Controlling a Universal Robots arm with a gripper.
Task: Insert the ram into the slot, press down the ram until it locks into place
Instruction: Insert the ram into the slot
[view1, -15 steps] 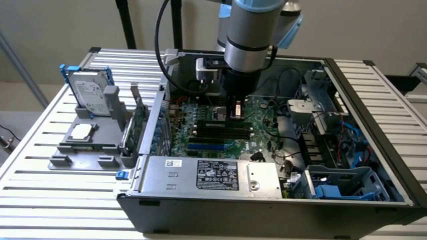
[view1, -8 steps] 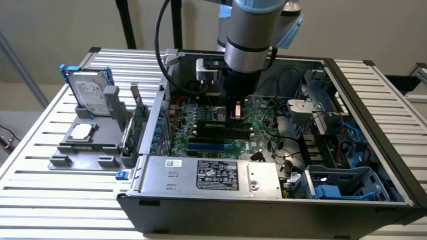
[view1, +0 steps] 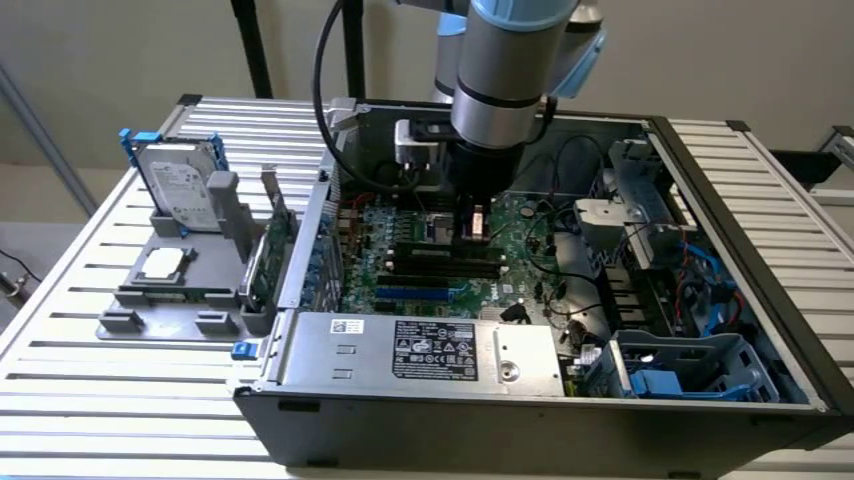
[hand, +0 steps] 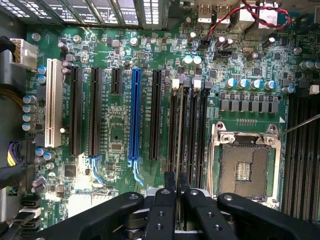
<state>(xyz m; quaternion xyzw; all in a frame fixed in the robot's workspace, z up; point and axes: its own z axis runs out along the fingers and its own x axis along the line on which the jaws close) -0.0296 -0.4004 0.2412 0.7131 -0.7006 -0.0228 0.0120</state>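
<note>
exterior view: i am hanging my jaws low inside the open case (view1: 400, 430), over the motherboard (view1: 523, 255) | wrist view: my jaws are pinching the ram (hand: 178, 150) edge-on, ram lying along the slot (hand: 184, 120), near the cpu socket (hand: 245, 167)

arm (view1: 501, 70): upright, wrist pointing straight down | pincer (hand: 177, 181): fingers (hand: 170, 184) pinched narrow on the ram (hand: 178, 150)

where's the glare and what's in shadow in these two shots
Exterior view: the table slats are bright, while the case interior under the arm lies in shade. Wrist view: glare whitens the vent grille; the gripper, shut on the ram, is a dark mass against the lit motherboard.
</note>
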